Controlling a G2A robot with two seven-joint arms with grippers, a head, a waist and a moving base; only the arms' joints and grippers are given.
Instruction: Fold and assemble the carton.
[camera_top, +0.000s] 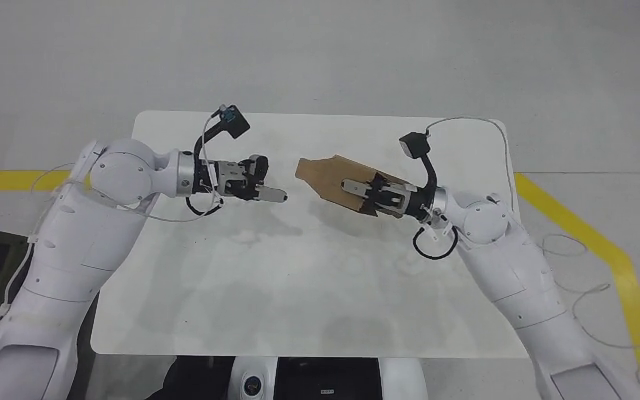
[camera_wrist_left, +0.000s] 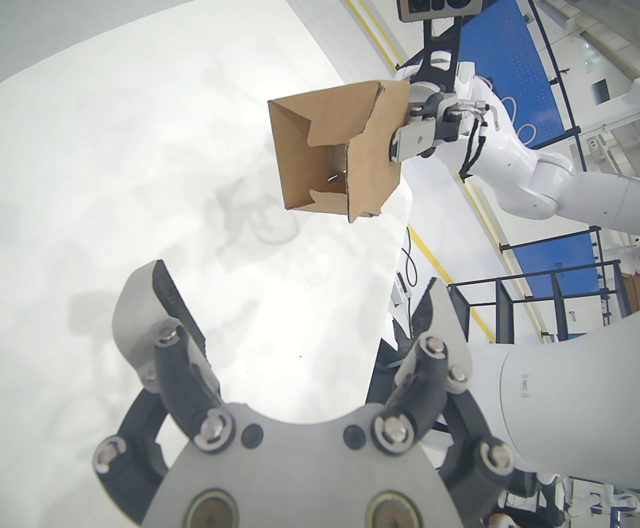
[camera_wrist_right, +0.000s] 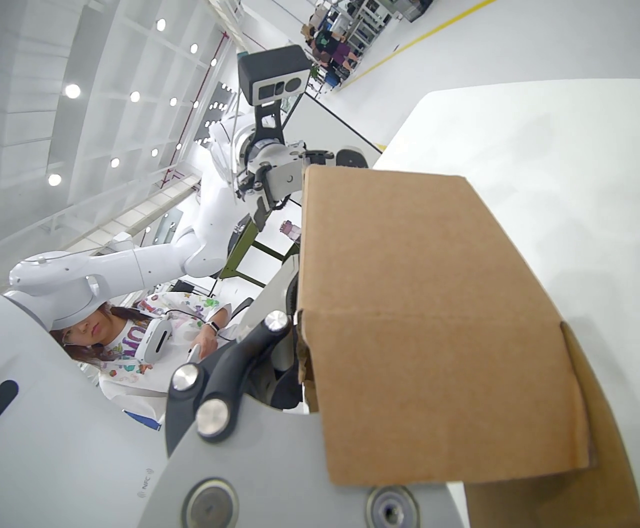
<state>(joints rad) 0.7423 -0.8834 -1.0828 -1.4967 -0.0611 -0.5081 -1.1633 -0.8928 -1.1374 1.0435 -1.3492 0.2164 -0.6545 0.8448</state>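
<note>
Closing the open end of the carton (camera_top: 325, 175) looks like the step in hand. It hangs in the air over the table (camera_top: 300, 300), open end aimed at the left gripper (camera_wrist_left: 297, 300), near it but not touching.

State of that end, from the left wrist view: 1 long flap (camera_wrist_left: 372, 165) stands out toward the left gripper, the shorter flaps are tipped partway in, and the inside is visible through the gap. Not closed yet.

How I'd run it:
- Keep the right arm as a rigid fixture. Any slip in its hold skews the tube.
- Push the short flaps fully in first, then the long flap over them.
- Press with a flat finger face near the crease, not at the flap tip, so the board bends on its score line instead of buckling.
- Push along the carton's axis, into the right arm's hold, not across it.
- Risk: board is thin, so a hard poke dents the wall or pops a flap back out.

Fingers:
- Left fingers (camera_wrist_left: 172, 305): spread wide, nothing between them, touching nothing.
- Right gripper (camera_top: 358, 187): clamped on 1 carton wall at the far end, 1 finger outside; the other seems to sit inside.
</note>
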